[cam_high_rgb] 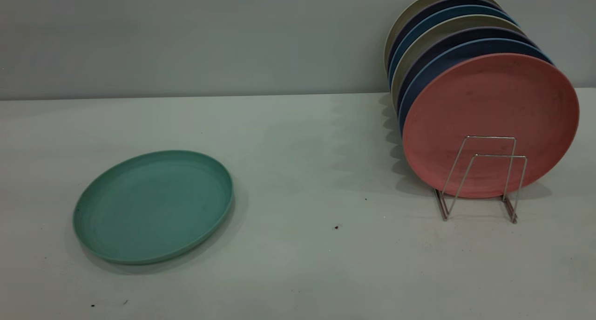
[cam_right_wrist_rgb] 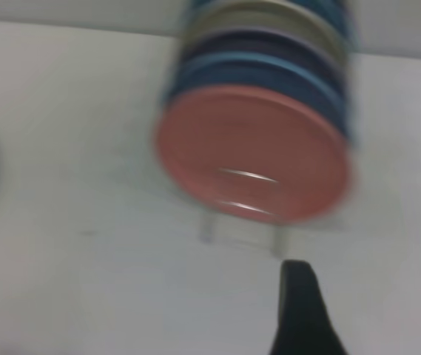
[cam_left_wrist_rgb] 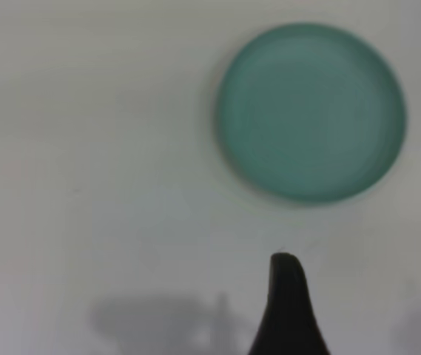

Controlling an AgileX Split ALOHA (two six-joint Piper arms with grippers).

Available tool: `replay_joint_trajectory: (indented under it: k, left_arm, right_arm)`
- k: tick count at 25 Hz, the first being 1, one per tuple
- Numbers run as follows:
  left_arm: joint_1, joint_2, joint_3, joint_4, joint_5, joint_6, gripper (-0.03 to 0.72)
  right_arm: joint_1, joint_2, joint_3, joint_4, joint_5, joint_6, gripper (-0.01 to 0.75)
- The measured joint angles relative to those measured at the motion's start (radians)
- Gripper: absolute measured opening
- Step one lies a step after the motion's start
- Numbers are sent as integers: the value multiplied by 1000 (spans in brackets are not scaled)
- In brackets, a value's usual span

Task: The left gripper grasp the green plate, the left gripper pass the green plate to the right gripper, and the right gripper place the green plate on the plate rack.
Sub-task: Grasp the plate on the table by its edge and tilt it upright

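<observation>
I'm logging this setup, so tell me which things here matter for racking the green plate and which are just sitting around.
For the job:
green plate, flat on the table
plate rack
left pincer
right pincer

Just there:
pink plate in the rack
blue and beige plates behind it

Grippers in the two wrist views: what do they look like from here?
Little shows. The left gripper appears as one matte black finger, broad at the base and tapering to a rounded tip. The right gripper shows a similar black tapered finger with a blunter tip. No cables, markings or arm links are in view.
</observation>
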Motion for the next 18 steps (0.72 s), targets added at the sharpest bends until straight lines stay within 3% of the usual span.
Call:
replay_joint_trajectory:
  k: [5,9,13,18]
  left_arm:
    - [0,197,-75,-26,-63,0,581]
    - [0,348,-124,-28,-96,0,581]
    - [12,506,-162,-29,-124,0,581]
    - [105,745,-222,-29,-161,10,577]
  right_arm:
    - [27,260,-54,435,-39,-411,500]
    - [194,435,-93,706,-101,-668,500]
    - [394,625,-158,774,-132,-703,502]
    - [528,788,-208,794,-117,-696,502]
